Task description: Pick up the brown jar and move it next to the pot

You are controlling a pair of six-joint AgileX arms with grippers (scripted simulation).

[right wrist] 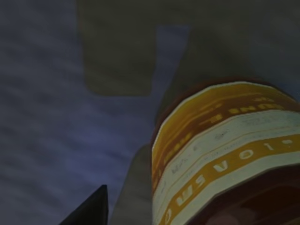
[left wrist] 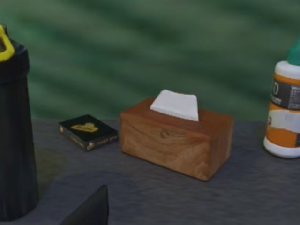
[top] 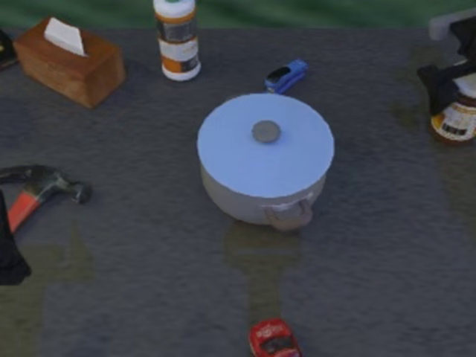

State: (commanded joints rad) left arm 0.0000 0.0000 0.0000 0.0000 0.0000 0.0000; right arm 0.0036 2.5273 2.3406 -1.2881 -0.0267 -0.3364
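At three o'clock in the top view, the right gripper (top: 451, 80) hides the brown jar's (top: 455, 119) lid; its jaws cannot be made out. At six o'clock, a red toy car (top: 274, 340) is cut off by the edge. At nine o'clock, the hammer's (top: 41, 190) handle runs under the left arm.

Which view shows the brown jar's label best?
The right wrist view: the brown jar fills it, label bands close up. The top view shows it small at the table's right edge, partly under the right end effector. The left wrist view misses it.
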